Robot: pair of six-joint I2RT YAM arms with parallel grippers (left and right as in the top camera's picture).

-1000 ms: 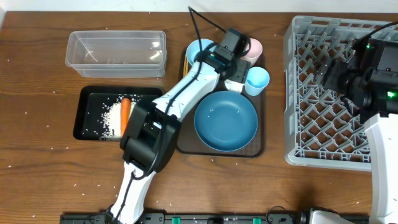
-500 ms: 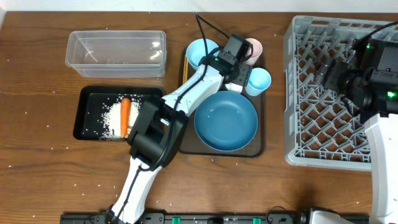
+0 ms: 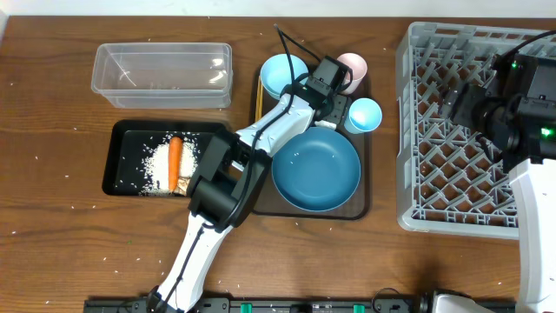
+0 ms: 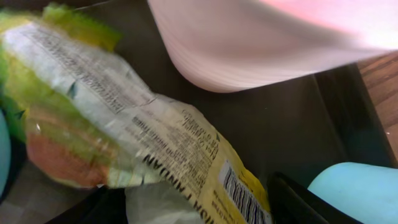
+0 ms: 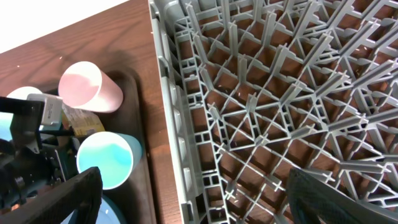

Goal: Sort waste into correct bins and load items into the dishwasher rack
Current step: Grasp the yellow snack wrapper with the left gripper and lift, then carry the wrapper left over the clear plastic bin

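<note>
One yellow-green wrapper (image 4: pixel 118 134) lies near the far right corner of the dark brown serving tray (image 3: pixel 356 205), between the one pink cup (image 3: pixel 352 65) and the one light-blue cup (image 3: pixel 363 114). In the left wrist view it is blurred and runs down between the dark fingers (image 4: pixel 305 199). Whether the left claw (image 3: pixel 335 106) is grasping it or only straddling it, I cannot tell. The same tray carries one small light-blue bowl (image 3: pixel 280 74) at its far left corner, chopsticks (image 3: pixel 259 94) along its left edge, and one large blue dish (image 3: pixel 316 168) filling its near half.

Two bins sit on the bench's left side: a clear tub (image 3: pixel 162 97), and nearer, a black tray (image 3: pixel 111 161) holding white rice (image 3: pixel 156 167) and one carrot stick (image 3: pixel 175 155). One grey rack (image 3: pixel 408 130) stands at the right edge; over it hangs the right claw (image 5: pixel 194 180), released, nothing between its fingers.

Since a second ago the left arm has moved down toward the tray, uncovering more of the bowl; the right arm has not moved
</note>
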